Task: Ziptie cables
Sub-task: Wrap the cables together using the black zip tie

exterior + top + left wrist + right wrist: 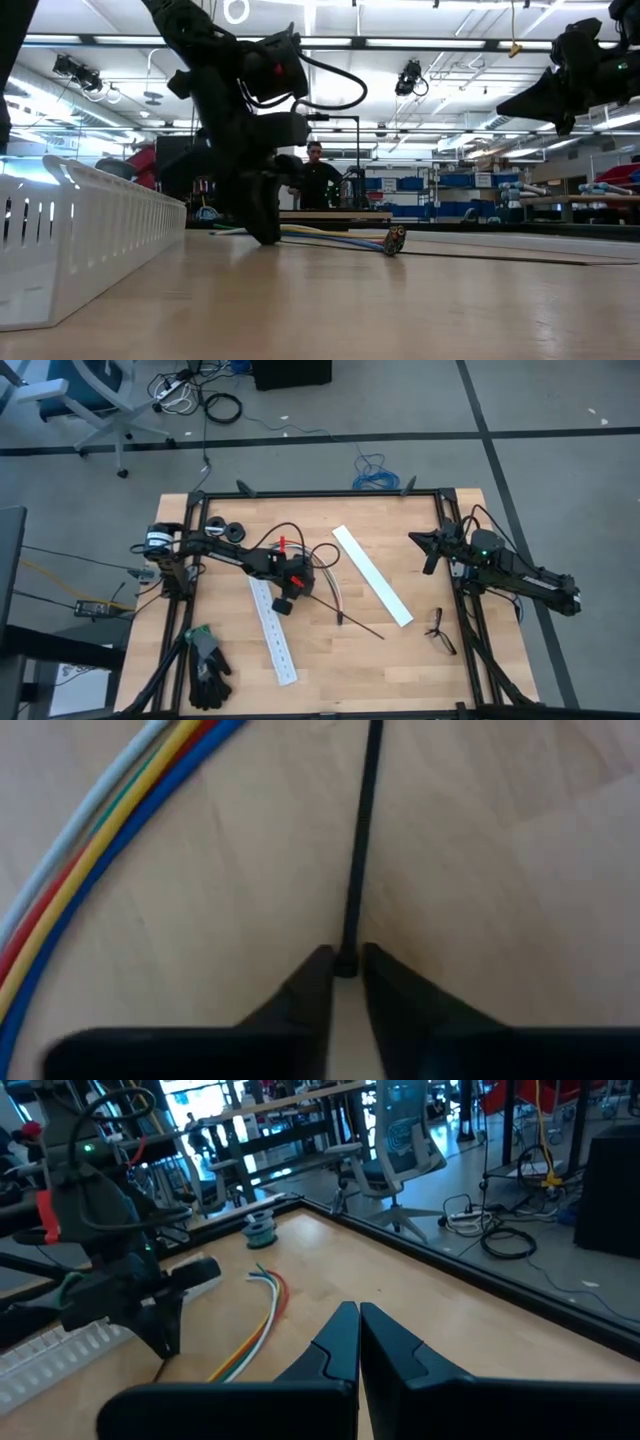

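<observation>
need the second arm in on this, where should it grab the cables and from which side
Judging by the pose: take the cables mid-bundle, from above, fingers across the strands. They lie flat in a curve on the table. The left gripper is closing on the ziptie that crosses them; the right gripper waits at the right.

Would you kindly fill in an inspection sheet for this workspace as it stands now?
Surface: wooden table inside a dark frame.
Job's things: the cables lie curved mid-table; the ziptie lies straight, crossing them near one end.
Clutter: two white strips (one slotted), spectacles, black gloves, dark rolls.
Grippers: left gripper is down at the table, closing on the ziptie's end; right gripper is shut, raised off the table at its right side, holding nothing.
Other cables: blue coil on the floor beyond the table.
Surroundings: office chair; a person stands far behind the table.
</observation>
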You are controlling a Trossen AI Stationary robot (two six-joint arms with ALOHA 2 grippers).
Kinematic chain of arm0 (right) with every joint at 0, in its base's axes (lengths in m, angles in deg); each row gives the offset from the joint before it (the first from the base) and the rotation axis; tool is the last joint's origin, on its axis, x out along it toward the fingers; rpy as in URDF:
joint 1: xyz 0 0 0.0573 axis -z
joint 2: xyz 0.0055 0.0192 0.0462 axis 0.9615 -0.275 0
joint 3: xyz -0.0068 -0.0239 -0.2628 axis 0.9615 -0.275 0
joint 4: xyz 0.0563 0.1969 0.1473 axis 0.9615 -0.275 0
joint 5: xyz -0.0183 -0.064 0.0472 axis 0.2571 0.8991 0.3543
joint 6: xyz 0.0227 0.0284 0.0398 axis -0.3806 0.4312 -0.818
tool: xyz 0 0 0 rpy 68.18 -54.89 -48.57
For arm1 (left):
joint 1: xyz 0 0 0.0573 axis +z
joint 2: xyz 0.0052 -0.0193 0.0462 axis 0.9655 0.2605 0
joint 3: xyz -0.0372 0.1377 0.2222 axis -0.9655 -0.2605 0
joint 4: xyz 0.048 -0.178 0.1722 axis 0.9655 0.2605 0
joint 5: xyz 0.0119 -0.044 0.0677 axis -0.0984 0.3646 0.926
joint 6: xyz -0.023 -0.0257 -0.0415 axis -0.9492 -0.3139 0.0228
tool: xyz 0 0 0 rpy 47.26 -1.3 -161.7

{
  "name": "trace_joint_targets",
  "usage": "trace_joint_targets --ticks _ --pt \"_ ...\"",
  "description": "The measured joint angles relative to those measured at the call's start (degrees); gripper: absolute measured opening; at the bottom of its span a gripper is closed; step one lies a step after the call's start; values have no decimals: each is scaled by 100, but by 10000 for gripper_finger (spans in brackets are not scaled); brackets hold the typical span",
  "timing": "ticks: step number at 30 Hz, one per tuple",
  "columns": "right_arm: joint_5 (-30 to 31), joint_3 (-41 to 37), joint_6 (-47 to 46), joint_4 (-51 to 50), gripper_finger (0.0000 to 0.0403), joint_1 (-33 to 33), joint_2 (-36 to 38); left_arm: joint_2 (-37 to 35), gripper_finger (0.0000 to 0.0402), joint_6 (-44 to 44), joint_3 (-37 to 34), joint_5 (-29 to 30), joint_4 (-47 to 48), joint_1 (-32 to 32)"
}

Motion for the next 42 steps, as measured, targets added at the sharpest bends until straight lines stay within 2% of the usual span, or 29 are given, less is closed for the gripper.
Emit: trace_joint_targets --ticks 2,3,9,19,25,28,35,39,42 --pt "7 -1 0 31 4 0 -7 9 20 -1 4 13 4 -8" --pt "4 -2 0 31 4 0 -9 10 15 -47 13 -5 3 -3" --pt "2 -2 0 96 4 0 -9 -254 4 -144 -11 94 48 -34" --pt "2 -2 0 121 4 0 -11 -1249 0 -576 -24 522 920 -100" --pt "2 -2 0 120 4 0 -11 -1632 0 -799 -22 513 875 -266" --pt "2 -2 0 123 4 0 -11 -1817 0 -951 -48 511 549 -362" --pt "0 -2 0 127 4 0 -11 -2578 0 -1216 -663 551 -520 -445" --pt "0 -2 0 142 4 0 -11 -3071 0 -1555 -1357 1067 -807 -443" --pt "2 -1 0 150 4 0 -11 -3418 0 -1826 -1967 1206 -1243 -427"
